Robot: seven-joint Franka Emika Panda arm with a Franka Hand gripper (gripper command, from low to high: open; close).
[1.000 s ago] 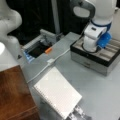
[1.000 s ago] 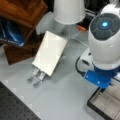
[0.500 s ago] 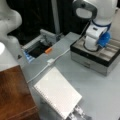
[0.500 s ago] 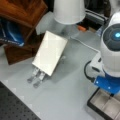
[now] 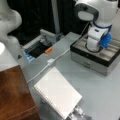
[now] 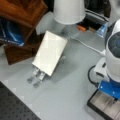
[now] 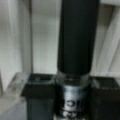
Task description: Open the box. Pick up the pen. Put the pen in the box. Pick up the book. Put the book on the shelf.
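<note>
In the wrist view my gripper (image 7: 72,100) is shut on the black pen (image 7: 75,37), which stands upright between the two black fingers (image 7: 40,97). The grey compartmented inside of the box lies just behind it. In both front views the box (image 5: 87,58) (image 6: 98,105) is open, with my arm's blue hand (image 5: 106,40) (image 6: 110,88) right over it. The white book (image 5: 58,93) (image 6: 50,52) lies propped on the grey table. The reddish-brown shelf (image 5: 15,95) (image 6: 22,12) stands beside it.
A black tray with an orange piece (image 5: 48,50) (image 6: 81,28) sits at the table's back edge. A white cable (image 5: 50,62) (image 6: 85,45) runs across the table between tray and book. A large white machine body (image 5: 7,30) (image 6: 68,11) stands near the shelf.
My arm has sunk a little lower over the open box with the pen still held. The book and the shelf have not moved.
</note>
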